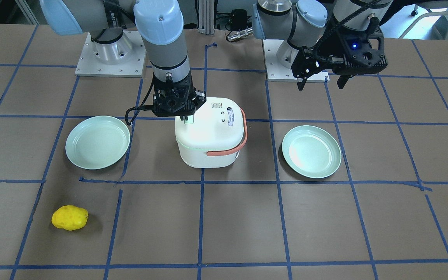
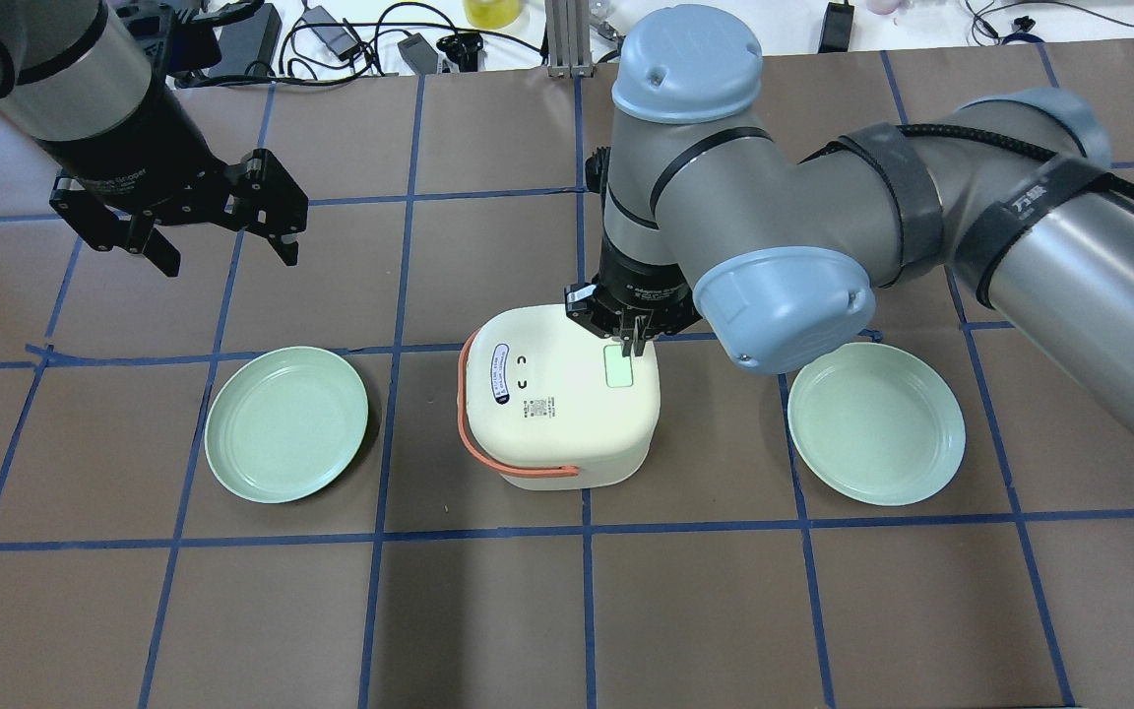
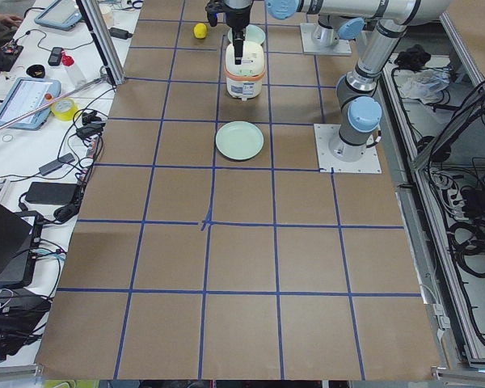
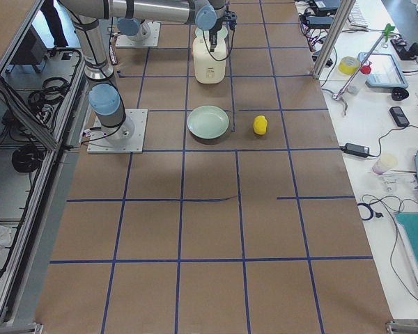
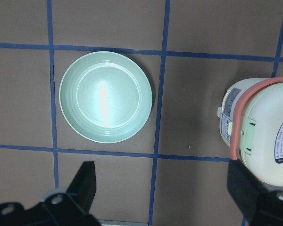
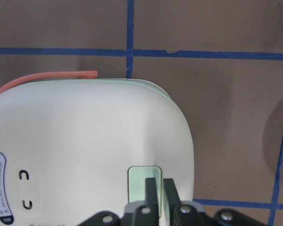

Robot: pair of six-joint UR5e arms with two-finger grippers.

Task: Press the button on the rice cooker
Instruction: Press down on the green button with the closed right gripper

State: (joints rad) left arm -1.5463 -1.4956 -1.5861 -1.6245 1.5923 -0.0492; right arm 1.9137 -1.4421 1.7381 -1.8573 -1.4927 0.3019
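We see the rice cooker (image 2: 557,404) standing at the middle of the table (image 2: 567,611), between two pale green plates (image 2: 286,423) (image 2: 875,423). Its pale green button (image 6: 139,176) sits on the lid near the edge away from the handle. The right gripper (image 6: 159,188) is directly over that button. Its two fingers (image 6: 151,188) are drawn together with only a sliver between them, and their tips hover just above the button's surface.

The lid carries a dark oval sticker and a small printed block. Both are too small for us to read, as are the white characters on the right arm's black strap.

The right arm reaches in low across the table, its wrist turned straight down over the lid. The left gripper (image 2: 230,258) hangs above the table behind one plate, pointing down with its jaws spread wide and empty
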